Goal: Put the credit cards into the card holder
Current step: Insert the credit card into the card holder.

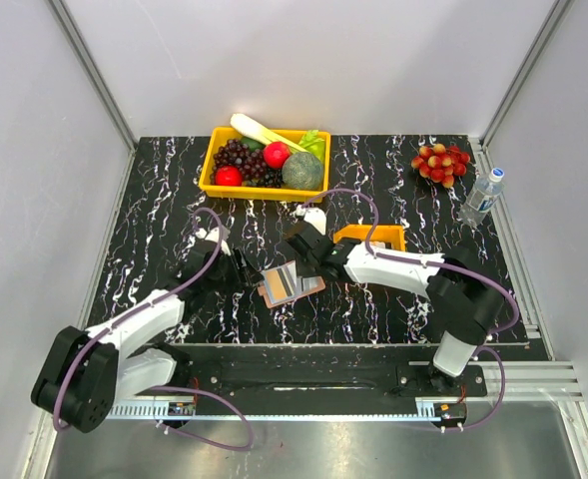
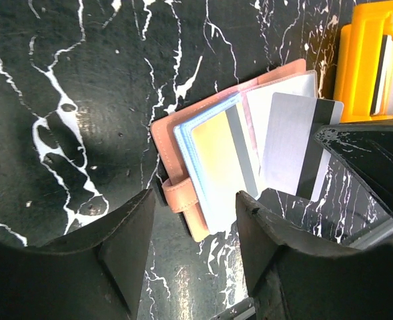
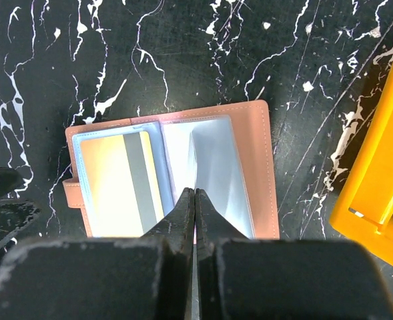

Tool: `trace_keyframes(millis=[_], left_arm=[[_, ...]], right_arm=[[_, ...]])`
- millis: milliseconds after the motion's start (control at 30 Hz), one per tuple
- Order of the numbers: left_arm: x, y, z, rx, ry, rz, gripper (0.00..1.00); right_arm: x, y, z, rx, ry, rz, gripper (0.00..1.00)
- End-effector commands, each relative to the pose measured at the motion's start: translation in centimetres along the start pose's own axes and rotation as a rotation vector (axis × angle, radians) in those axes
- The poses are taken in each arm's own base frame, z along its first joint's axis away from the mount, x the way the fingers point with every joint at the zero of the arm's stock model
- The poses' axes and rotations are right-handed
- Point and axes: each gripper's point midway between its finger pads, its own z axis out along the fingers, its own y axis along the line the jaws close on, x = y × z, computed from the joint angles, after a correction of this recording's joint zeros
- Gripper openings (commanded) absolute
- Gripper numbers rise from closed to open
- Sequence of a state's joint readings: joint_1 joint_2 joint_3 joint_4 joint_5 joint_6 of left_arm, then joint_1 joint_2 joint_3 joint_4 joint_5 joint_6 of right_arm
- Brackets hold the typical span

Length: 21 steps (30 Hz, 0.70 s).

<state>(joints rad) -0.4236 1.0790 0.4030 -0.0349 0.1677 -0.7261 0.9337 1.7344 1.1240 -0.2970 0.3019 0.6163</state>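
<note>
Grey on black first: pinching a grey card (image 2: 286, 143) by 1 edge in the right pincer (image 3: 194, 193), jaws pressed fully together, gripping nothing else. Tilting that card down over the right-hand sleeve of the open card holder (image 3: 263, 167), lying flat on the marble table (image 3: 83, 53) directly beneath and just ahead of the fingertips. Probably not yet seating it in the pocket, judging by how much of it is showing.

Hovering the left pincer (image 2: 193, 207) roughly half open and holding nothing, just above the holder's snap-tab edge, with the tab showing between the 2 fingers. Seemingly not touching it, though hard to tell.

Already keeping 1 yellow card (image 3: 109, 173) inside the sleeve on the tab side, just left of the right pincer's tips.

Leaving a good part undone: sliding this 2nd card home, then fetching the spare cards (image 2: 389, 67) standing on edge in the orange tray (image 2: 356, 67), off to the right of the right pincer, near the holder but apart from it. Unable to count them from here.
</note>
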Motion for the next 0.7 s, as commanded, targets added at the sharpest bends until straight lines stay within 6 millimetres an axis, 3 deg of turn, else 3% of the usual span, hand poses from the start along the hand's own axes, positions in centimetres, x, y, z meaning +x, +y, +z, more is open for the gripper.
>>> trace_keyframes(millis=[0, 167, 300, 500, 667], left_arm=[[-1.4, -2.7, 0.4, 0.119, -0.019, 0.023, 0.55], [-1.3, -2.9, 0.7, 0.125, -0.009, 0.016, 0.54], [-0.8, -1.6, 0.9, 0.068, 0.000, 0.004, 0.55], [0.7, -1.1, 1.6, 0.089, 0.037, -0.019, 0.55], [1.6, -0.5, 2.4, 0.076, 0.076, -0.032, 0.46]], right_arm=[[-1.1, 0.1, -0.8, -0.029, -0.030, 0.033, 0.00], [0.6, -1.3, 0.4, 0.016, 0.014, 0.035, 0.00], [1.8, -2.5, 0.9, 0.035, 0.048, 0.043, 0.00], [2.6, -2.1, 1.4, 0.011, 0.078, 0.044, 0.00], [2.9, -1.8, 1.7, -0.003, 0.093, 0.045, 0.00]])
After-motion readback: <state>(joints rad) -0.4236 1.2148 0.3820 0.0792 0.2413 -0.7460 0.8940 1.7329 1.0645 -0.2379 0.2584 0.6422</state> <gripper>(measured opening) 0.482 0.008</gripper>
